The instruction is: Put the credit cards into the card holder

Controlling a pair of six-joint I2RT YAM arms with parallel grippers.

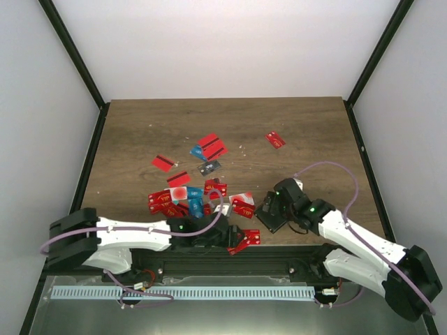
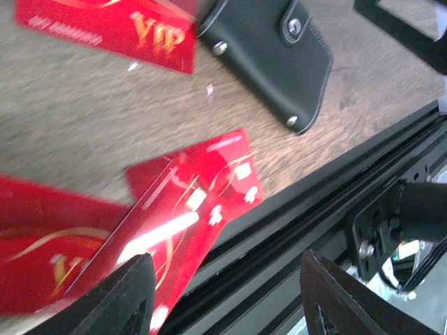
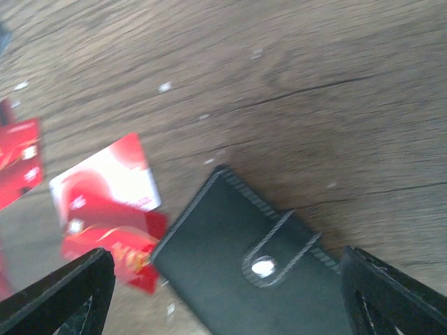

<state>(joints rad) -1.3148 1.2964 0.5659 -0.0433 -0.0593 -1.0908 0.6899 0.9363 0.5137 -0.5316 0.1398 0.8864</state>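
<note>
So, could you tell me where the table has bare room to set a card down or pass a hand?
The far strip of the table along the back wall is bare, and so is the right side past the lone red card. Near centre is crowded: credit cards lie heaped just left of the card holder.

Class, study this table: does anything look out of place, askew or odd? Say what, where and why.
Credit cards lie scattered and overlapping at all angles. A red pair reaches the near edge of the table, one seemingly overhanging the black rail. The card holder lies snapped shut.
</note>
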